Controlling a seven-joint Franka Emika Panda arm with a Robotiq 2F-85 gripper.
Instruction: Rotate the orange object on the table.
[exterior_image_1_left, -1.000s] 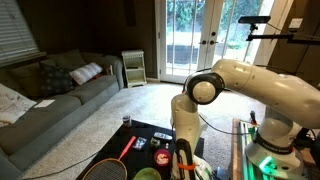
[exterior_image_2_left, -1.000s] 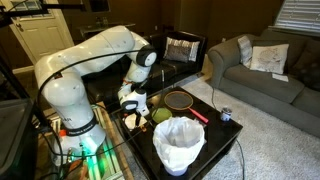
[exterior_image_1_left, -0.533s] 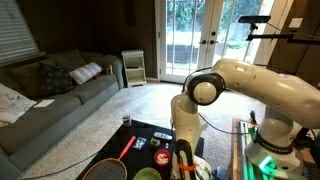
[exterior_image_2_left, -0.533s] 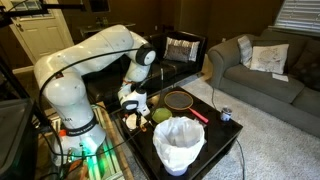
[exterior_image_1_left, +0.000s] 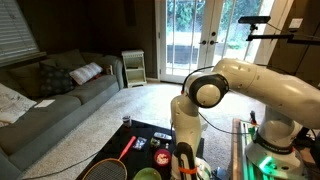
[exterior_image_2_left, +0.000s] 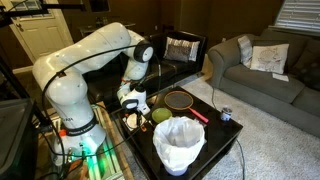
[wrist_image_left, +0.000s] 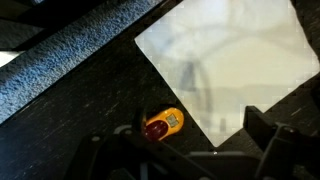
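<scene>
The orange object (wrist_image_left: 163, 124) is a small yellow-orange item with a red end, lying on the black table (wrist_image_left: 80, 100) beside a white sheet (wrist_image_left: 230, 60). In the wrist view it sits just ahead of my gripper (wrist_image_left: 190, 152), whose dark fingers are spread wide with nothing between them. In an exterior view a small red-orange item (exterior_image_1_left: 162, 157) lies on the table (exterior_image_1_left: 140, 134) next to the lowered gripper (exterior_image_1_left: 183, 160). In an exterior view the gripper (exterior_image_2_left: 130, 101) hangs low over the table's near end (exterior_image_2_left: 215, 132); the orange object is visible there.
A racket (exterior_image_2_left: 180, 100) with a red-orange shaft (exterior_image_1_left: 124, 151), a green bowl (exterior_image_2_left: 162, 116) and a white bucket (exterior_image_2_left: 178, 143) crowd the table. A small blue can (exterior_image_2_left: 226, 115) stands near its edge. A grey sofa (exterior_image_1_left: 50, 95) is beyond.
The arm's upper section has not moved. The gripper stays low over the same spot, and nothing on the table has moved.
</scene>
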